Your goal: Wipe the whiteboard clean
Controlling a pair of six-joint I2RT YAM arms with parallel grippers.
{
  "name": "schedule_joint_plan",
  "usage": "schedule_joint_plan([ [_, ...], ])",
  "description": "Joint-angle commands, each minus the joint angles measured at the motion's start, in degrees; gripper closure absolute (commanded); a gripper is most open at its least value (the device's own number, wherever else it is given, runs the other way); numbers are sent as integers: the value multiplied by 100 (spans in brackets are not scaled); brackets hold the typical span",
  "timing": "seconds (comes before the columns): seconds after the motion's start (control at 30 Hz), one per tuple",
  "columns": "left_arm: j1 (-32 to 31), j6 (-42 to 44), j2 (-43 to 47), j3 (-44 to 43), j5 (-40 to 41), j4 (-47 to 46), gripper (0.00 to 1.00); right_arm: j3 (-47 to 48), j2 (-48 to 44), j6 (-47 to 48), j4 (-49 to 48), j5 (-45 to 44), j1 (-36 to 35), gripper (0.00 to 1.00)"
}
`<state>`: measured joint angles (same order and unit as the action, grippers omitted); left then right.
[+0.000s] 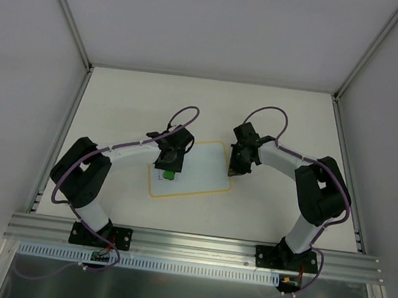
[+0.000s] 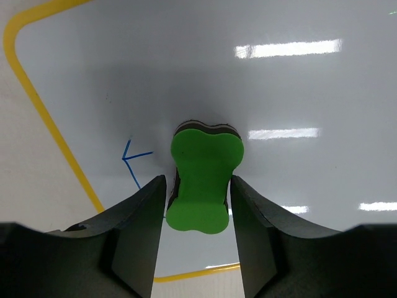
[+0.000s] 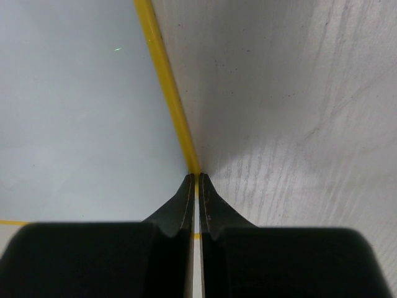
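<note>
Two arms were on the job.

Top view: the small white rectangular whiteboard with a thin yellow border (image 1: pixel 204 165) lay flat mid-table on the off-white tabletop (image 1: pixel 118 105), between my arms. My left gripper (image 1: pixel 170 166) sat over its near-left part, closing around a green bone-shaped foam eraser (image 1: pixel 170 175). My right gripper (image 1: pixel 235 171) was at the board's right edge.

Left wrist: my fingers were closing on the eraser at its waist, and it looked face down on the board. A few short blue marker strokes (image 2: pixel 133 160) sat beside the eraser, close to the yellow border. The rest of the visible surface was glossy white with light reflections.

Right wrist: fingers pressed together with nothing between, tips down at the yellow border, likely pinning the board.

Judgement: grasping step, nearly done. The next move called for a short sweep over the blue strokes with steady downward pressure, the right gripper stopping any slide.
</note>
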<state>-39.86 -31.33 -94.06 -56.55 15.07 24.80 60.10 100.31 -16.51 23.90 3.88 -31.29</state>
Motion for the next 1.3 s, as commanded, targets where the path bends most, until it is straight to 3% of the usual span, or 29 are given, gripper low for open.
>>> schedule_joint_plan([
  [0.0, 39, 84, -130, -198, -22, 87, 54, -253, 287, -36, 115, -291, -44, 100],
  [0.13, 39, 57, -261, -189, -31, 87, 67, -244, 322, -62, 115, -300, -35, 100],
  [0.17, 39, 48, -297, -198, -13, 95, 77, -253, 314, -80, 124, -309, -44, 100],
  [0.3, 153, 22, -297, -128, 93, 96, 100, -270, 314, -115, 132, -353, -44, 100],
  [0.57, 961, 144, -147, 206, 198, 218, 100, -226, 401, -185, 273, -625, -26, 100],
  [0.8, 1129, 330, -481, -145, 50, 368, 100, -200, 428, -186, 282, -625, -35, 100],
  [1.03, 699, -83, -122, 311, -486, 535, 100, -226, 375, -212, 291, -660, -26, 100],
  [1.27, -136, -830, 476, 1049, -1059, 719, 100, -200, 436, -221, 282, -652, -26, 100],
])
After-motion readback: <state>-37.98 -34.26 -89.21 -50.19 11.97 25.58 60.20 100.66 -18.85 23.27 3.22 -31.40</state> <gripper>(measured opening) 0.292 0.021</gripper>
